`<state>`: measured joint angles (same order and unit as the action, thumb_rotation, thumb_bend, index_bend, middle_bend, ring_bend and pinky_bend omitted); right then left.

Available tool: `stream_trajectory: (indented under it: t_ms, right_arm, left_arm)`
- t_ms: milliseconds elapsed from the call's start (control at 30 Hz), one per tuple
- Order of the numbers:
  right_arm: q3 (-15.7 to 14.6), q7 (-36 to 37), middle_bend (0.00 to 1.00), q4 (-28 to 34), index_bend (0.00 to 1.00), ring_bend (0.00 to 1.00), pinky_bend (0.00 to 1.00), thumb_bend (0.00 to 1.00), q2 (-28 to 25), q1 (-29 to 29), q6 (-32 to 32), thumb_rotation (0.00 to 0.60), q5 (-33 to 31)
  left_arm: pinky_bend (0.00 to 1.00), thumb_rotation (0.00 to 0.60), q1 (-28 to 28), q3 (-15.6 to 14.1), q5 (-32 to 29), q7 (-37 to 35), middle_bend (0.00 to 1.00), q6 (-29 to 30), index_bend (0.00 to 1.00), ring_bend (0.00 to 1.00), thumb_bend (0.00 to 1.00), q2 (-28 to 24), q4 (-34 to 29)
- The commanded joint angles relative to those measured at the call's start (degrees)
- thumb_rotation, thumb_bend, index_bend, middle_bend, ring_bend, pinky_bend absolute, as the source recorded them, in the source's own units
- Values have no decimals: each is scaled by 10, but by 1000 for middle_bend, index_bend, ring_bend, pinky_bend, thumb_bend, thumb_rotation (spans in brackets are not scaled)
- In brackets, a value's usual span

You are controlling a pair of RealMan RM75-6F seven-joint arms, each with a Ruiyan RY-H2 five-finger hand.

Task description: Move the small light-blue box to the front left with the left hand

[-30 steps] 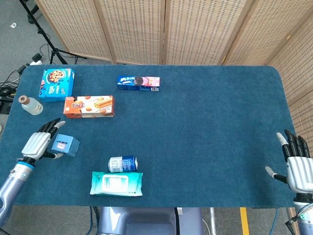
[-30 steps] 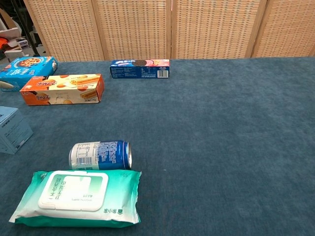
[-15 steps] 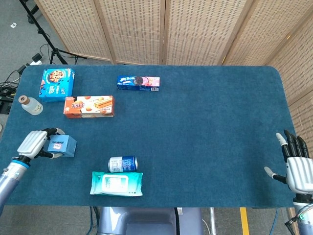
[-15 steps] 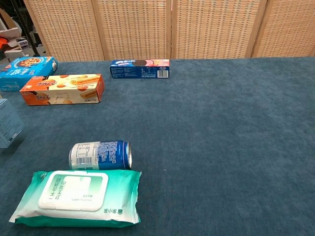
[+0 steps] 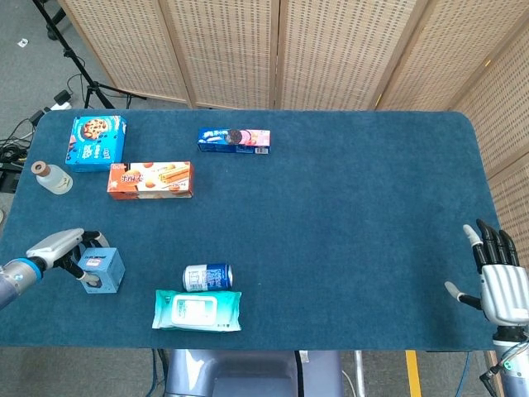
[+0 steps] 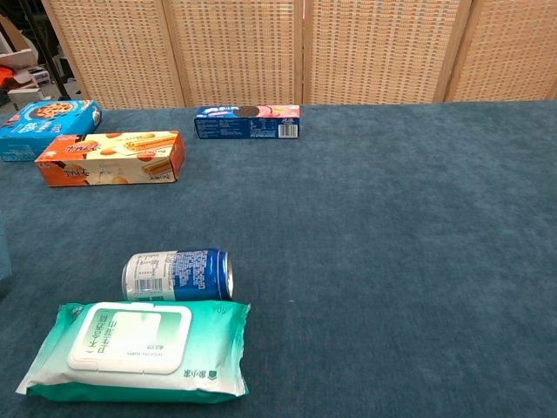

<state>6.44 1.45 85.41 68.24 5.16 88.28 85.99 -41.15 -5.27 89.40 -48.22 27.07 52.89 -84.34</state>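
Near the table's front-left edge, the left hand point(image 5: 59, 251) grips the small light-blue box point(image 5: 102, 270). Far right, the right hand point(image 5: 494, 279) hangs empty, fingers spread.

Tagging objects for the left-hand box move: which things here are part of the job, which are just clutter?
Job:
small light-blue box, held by the left hand

Lying about:
can on its side
wipes pack
orange biscuit box
blue cookie box
sandwich-cookie box
small bottle
right hand, idle
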Motion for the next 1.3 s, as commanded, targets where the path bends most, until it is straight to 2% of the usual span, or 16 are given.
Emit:
stream_trajectory:
  t_ms: [33, 67, 100, 167, 200, 300, 500, 600, 767, 833, 900, 1100, 1300]
  right_arm:
    - [1, -1, 0, -1, 0, 0, 0, 0, 0, 1, -1, 600, -2]
    - [1, -1, 0, -2, 0, 0, 0, 0, 1, 1, -2, 600, -2]
    - [1, -1, 0, -2, 0, 0, 0, 0, 1, 1, -3, 600, -3]
    - [1, -2, 0, -3, 0, 0, 0, 0, 1, 2, -5, 600, -4]
    - [1, -3, 0, -3, 0, 0, 0, 0, 1, 2, -6, 600, -4]
    - [0, -4, 0, -1, 0, 0, 0, 0, 1, 1, -3, 600, -2]
    - [1, 0, 0, 2, 0, 0, 0, 0, 0, -1, 4, 600, 0]
    - [1, 0, 0, 3, 0, 0, 0, 0, -1, -2, 4, 600, 0]
    - [2, 5, 0, 5, 0, 0, 0, 0, -3, -4, 9, 600, 1]
    - [1, 6, 0, 5, 0, 0, 0, 0, -4, -4, 8, 600, 2]
    - [1, 9, 0, 6, 0, 0, 0, 0, -5, -4, 9, 600, 3]
    - [3, 15, 0, 5, 0, 0, 0, 0, -6, -5, 10, 600, 0]
    - [3, 13, 0, 3, 0, 0, 0, 0, -5, -3, 8, 600, 1]
  left_arm:
    - [452, 600, -24, -10, -8, -14, 417, -33, 585, 348, 371, 25, 24]
    - [372, 600, -24, -10, -9, -13, 271, -34, 466, 228, 329, 28, 27]
    - [246, 600, -23, -9, -10, -11, 123, -31, 284, 105, 274, 31, 30]
    - [50, 600, -16, -4, -15, -1, 0, -11, 48, 0, 165, 39, 39]
    - [5, 600, -10, -1, -18, 5, 0, 2, 1, 0, 101, 42, 44]
    - [0, 600, 14, 15, -32, 25, 0, 63, 0, 0, 13, 52, 54]
    - [0, 600, 52, 31, -35, 62, 0, 161, 0, 0, 11, 46, 48]
    - [0, 600, 65, 25, -22, 75, 0, 189, 0, 0, 11, 39, 38]
    - [0, 600, 92, -2, 18, 105, 0, 233, 0, 0, 1, 26, 21]
    - [0, 600, 101, -3, 17, 124, 0, 246, 0, 0, 0, 31, 28]
    - [0, 600, 121, 4, -7, 172, 0, 265, 0, 0, 0, 57, 49]
    - [0, 600, 135, 20, -67, 222, 0, 249, 0, 0, 0, 116, 89]
    - [0, 600, 130, 50, -120, 244, 0, 225, 0, 0, 0, 184, 134]
